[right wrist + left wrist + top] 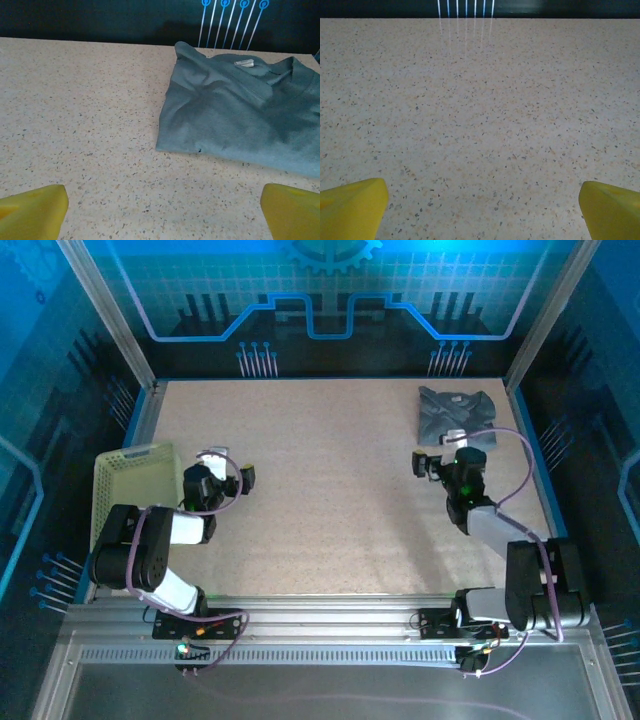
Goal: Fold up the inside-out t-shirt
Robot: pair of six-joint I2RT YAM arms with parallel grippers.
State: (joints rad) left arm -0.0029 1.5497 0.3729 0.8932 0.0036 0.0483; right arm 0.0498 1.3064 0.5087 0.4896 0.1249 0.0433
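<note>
The inside-out t-shirt (455,411) lies in a folded dark slate-grey bundle at the far right of the table. In the right wrist view the t-shirt (240,115) shows its collar and a small white label facing up. My right gripper (441,452) stands open just in front of the bundle, with bare table between its yellow fingertips (35,212). My left gripper (222,466) is open over the left side of the table, far from the shirt, its yellow fingertips (352,207) spread wide with nothing between them.
A pale yellow-green mesh basket (128,485) stands at the left edge beside the left arm. The speckled tabletop (330,480) stretches between the two arms. Metal frame posts and blue-lit walls bound the table at the back and sides.
</note>
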